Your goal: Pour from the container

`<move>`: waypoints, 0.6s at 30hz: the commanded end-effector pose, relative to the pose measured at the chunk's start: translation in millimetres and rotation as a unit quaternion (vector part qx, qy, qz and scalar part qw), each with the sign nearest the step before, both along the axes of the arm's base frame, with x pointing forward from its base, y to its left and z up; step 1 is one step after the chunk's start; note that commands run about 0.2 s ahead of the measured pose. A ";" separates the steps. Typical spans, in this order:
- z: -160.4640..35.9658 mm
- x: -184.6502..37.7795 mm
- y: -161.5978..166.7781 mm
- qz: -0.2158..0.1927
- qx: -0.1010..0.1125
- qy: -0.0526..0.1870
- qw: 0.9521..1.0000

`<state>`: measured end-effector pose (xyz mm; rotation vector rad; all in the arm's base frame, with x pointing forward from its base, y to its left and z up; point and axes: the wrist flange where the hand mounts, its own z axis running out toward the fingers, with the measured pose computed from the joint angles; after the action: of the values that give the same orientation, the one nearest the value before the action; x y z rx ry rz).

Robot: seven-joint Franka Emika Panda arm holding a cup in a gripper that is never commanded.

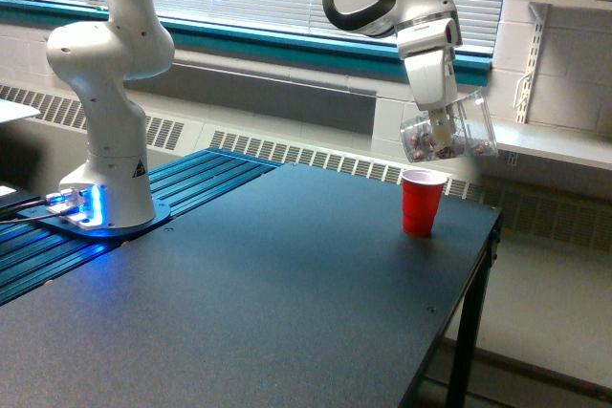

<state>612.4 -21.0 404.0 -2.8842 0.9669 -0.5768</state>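
Observation:
The container (457,133) is a small clear plastic cup, tipped onto its side in the air at the exterior view's upper right. Small reddish and pale pieces lie inside it near its lower left end. My gripper (440,126) is shut on the container from the side. A red plastic cup (422,202) stands upright on the dark table (287,293), just below and slightly left of the container. There is a small gap between the container and the red cup's rim.
The arm's white base (105,188) stands at the exterior view's left on a blue ribbed platform (191,183), with blue lights glowing at its foot. The table's right edge (483,255) runs close beside the red cup. A radiator and window blinds fill the background.

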 end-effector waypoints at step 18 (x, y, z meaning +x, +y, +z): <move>-10.3 -22.9 70.3 -0.044 0.093 0.020 0.994</move>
<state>595.8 -17.0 389.3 -2.7114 1.2088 -0.4347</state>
